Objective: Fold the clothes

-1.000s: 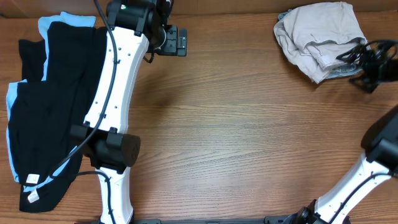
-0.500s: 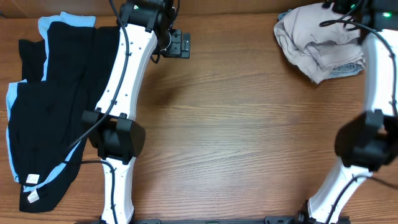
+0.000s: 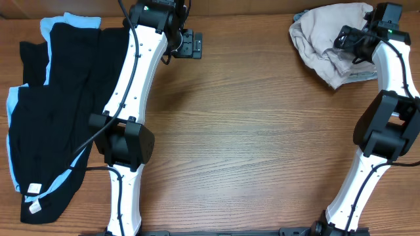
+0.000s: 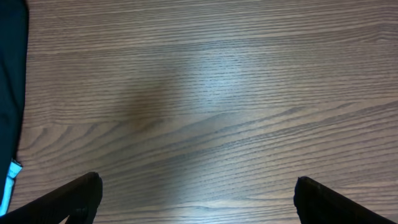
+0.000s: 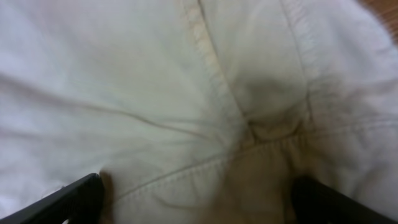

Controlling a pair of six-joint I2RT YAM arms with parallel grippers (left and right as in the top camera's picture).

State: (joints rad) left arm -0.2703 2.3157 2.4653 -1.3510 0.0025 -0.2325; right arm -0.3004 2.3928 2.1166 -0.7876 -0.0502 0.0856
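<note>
The beige khaki shorts [image 3: 325, 36] lie crumpled at the table's far right, with a bit of pale blue denim [image 3: 362, 73] showing under their near edge. My right gripper [image 3: 351, 44] is open and down on the heap; in the right wrist view its fingers [image 5: 196, 199] straddle beige cloth and seams [image 5: 211, 74]. Black garments with light-blue trim [image 3: 56, 105] lie spread at the far left. My left gripper [image 3: 190, 44] is open and empty over bare wood at the back; the left wrist view shows its fingers [image 4: 198, 196] wide apart over the table.
The wooden table [image 3: 262, 144] spreads between the two piles. A black garment edge with a light-blue tag [image 4: 9, 124] shows at the left of the left wrist view. Both arm bases stand at the table's near edge.
My right arm has swung in from the far right edge and come down on the beige heap. The left arm has shifted only slightly.
</note>
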